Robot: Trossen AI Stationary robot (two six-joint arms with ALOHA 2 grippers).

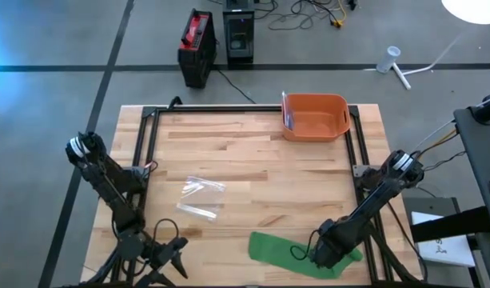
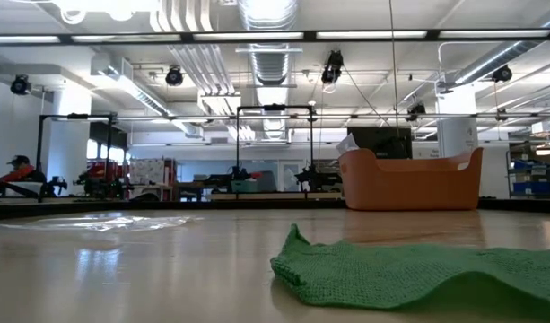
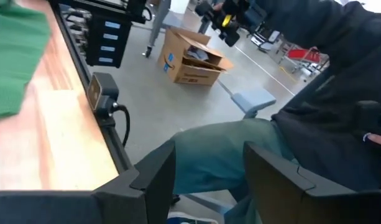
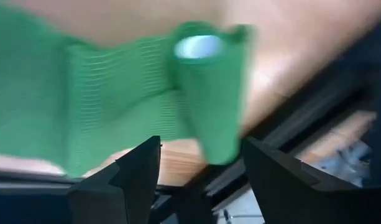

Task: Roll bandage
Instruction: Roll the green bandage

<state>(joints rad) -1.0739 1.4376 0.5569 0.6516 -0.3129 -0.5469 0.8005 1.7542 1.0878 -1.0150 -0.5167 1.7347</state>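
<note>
The green bandage (image 1: pixel 286 252) lies flat near the table's near edge, right of the middle. Its right end is wound into a short roll (image 4: pixel 209 93). In the low view its loose end (image 2: pixel 297 256) lies rumpled on the wood. My right gripper (image 1: pixel 318 256) hangs open over that right end, pointing steeply down. In the right wrist view its fingers (image 4: pixel 201 149) stand on either side of the roll, and no touch shows. My left gripper (image 1: pixel 171 260) is open at the near left edge and points off the table, with nothing between its fingers (image 3: pixel 209 155).
An orange bin (image 1: pixel 315 118) stands at the far edge, right of the middle. A clear plastic wrapper (image 1: pixel 201 198) lies left of centre. Black rails (image 1: pixel 141 152) frame the tabletop. A seated person (image 3: pixel 314 93) is just beyond the near edge, in front of my left gripper.
</note>
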